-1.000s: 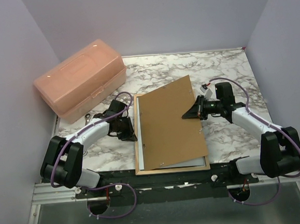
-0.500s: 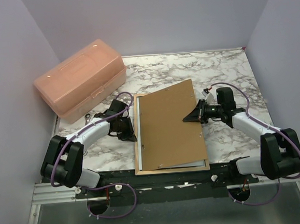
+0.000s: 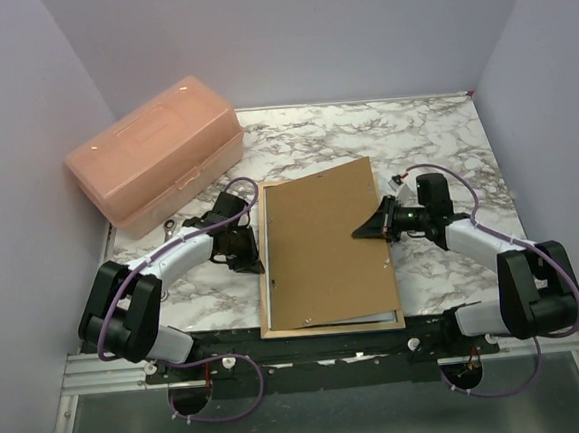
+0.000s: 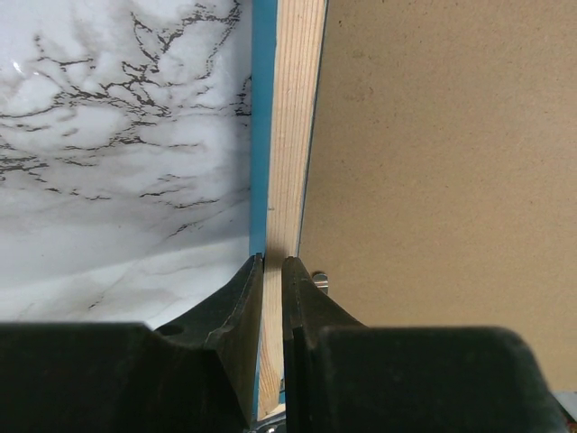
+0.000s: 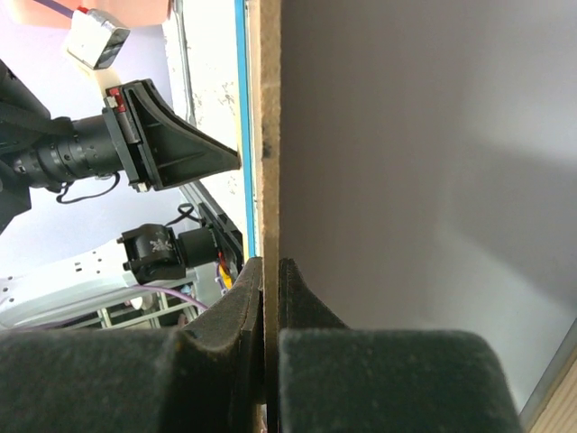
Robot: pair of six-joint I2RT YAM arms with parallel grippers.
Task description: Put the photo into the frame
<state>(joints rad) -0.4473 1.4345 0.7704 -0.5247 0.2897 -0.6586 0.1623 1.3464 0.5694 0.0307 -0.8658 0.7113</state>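
The frame (image 3: 263,279) lies reverse up near the table's front edge, its pale wood rail (image 4: 288,135) edged in blue. My left gripper (image 3: 257,259) is shut on that left rail (image 4: 273,263). A plain brown backing board (image 3: 327,244) rests slanted over the frame, and my right gripper (image 3: 357,229) is shut on its right edge (image 5: 270,263). Of the photo I see only a white strip (image 3: 372,314) inside the frame at the near right, and a pale sheet (image 5: 424,162) under the board. Its printed side is hidden.
A translucent pink box (image 3: 154,155) stands at the back left, with a small metal piece (image 3: 170,226) in front of it. Marble tabletop (image 3: 434,145) lies bare behind and to the right. Purple walls close in three sides.
The right gripper has shifted slightly left and down with the board, whose far edge has swung closer into line with the frame. The left gripper has stayed on the rail.
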